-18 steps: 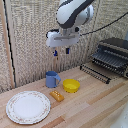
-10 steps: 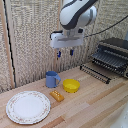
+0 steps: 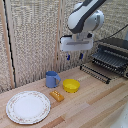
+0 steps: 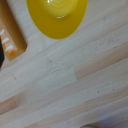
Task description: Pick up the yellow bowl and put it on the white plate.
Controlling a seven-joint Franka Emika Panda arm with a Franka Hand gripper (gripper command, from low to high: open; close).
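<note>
The yellow vessel [image 3: 71,85] is a small round bowl resting upright on the wooden table, between the blue mug and the dish rack. My gripper [image 3: 74,57] hangs well above the bowl, its two blue-tipped fingers apart and holding nothing. The white plating [image 3: 27,106] lies flat near the table's front, at the exterior view's left, with nothing on it. In the wrist view the yellow vessel [image 4: 56,16] shows from above, cut by the picture's edge; my fingers do not show there.
A blue mug [image 3: 51,79] stands beside the bowl, toward the exterior view's left. An orange-yellow block [image 3: 57,95] lies in front of it, also seen as an orange block [image 4: 10,34] in the wrist view. A black dish rack [image 3: 108,61] sits at the exterior view's right.
The arm has shifted slightly toward the exterior view's right and a little lower, coming over the bowl. The bowl, mug, block and plate have not moved.
</note>
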